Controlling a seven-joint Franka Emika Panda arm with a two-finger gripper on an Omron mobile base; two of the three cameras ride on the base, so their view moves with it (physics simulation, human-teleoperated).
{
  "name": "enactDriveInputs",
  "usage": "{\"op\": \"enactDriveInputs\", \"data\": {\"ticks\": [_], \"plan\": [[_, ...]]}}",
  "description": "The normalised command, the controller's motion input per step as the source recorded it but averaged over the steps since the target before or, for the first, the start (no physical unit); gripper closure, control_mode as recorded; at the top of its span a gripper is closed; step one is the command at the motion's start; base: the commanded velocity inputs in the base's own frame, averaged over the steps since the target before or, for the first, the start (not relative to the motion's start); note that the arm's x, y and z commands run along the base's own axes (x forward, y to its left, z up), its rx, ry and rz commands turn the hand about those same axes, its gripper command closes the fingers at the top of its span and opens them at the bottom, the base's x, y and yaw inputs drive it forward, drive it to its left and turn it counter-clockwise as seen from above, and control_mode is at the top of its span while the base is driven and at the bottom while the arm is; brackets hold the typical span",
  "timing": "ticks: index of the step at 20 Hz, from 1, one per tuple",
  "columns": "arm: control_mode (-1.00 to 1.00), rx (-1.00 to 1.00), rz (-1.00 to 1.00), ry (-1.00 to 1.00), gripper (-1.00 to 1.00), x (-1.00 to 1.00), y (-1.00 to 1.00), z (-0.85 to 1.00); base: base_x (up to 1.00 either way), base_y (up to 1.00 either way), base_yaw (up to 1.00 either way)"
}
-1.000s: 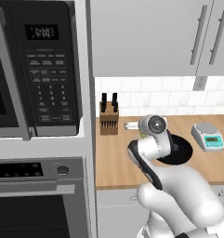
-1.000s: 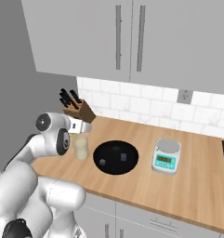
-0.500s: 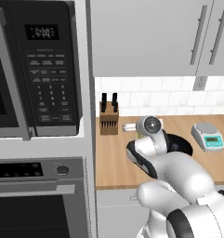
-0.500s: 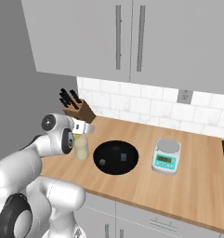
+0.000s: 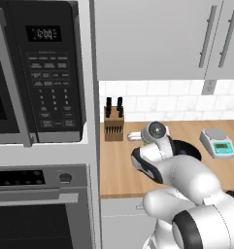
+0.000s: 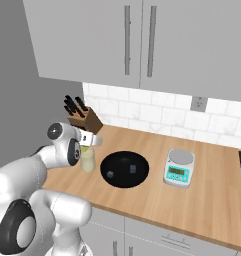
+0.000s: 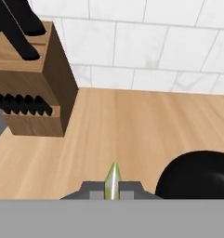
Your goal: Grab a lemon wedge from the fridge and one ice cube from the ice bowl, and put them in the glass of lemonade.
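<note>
The lemon wedge (image 7: 113, 181) is showing as a thin yellow-green sliver pinched between the gripper (image 7: 112, 188) fingertips at 6 o'clock in the hand view, so the jaws are standing nearly closed on it. In the right base view the gripper (image 6: 94, 141) is hovering just above the glass of lemonade (image 6: 87, 159), which is sitting on the wooden counter (image 6: 212, 200) just beside the ice bowl (image 6: 125, 169), at the bowl's 9 o'clock. The ice bowl (image 7: 199, 174) is curving in at 4 o'clock of the hand view, and the ice bowl (image 5: 189, 150) is partly hiding behind the arm in the left base view. The knife block (image 6: 86, 120) is standing at the glass's 12 o'clock against the tiled wall. The scale (image 6: 178, 168) with its teal display is resting at the bowl's 3 o'clock. The microwave (image 5: 38, 73) is hanging over the oven (image 5: 41, 204) at 9 o'clock of the left base view.
</note>
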Motion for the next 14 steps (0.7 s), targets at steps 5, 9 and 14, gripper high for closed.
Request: {"op": "enactDriveInputs", "data": {"ticks": [5,9,14], "plan": [[-1.00,0.00,0.00,0.01,1.00,0.08,0.00,-0.21,0.00,0.00,0.00],[-1.00,0.00,0.00,0.00,1.00,0.17,0.00,-0.02,0.00,0.00,0.00],[-1.00,0.00,0.00,-0.02,1.00,-0.04,-0.04,0.00,0.00,0.00,0.00]]}}
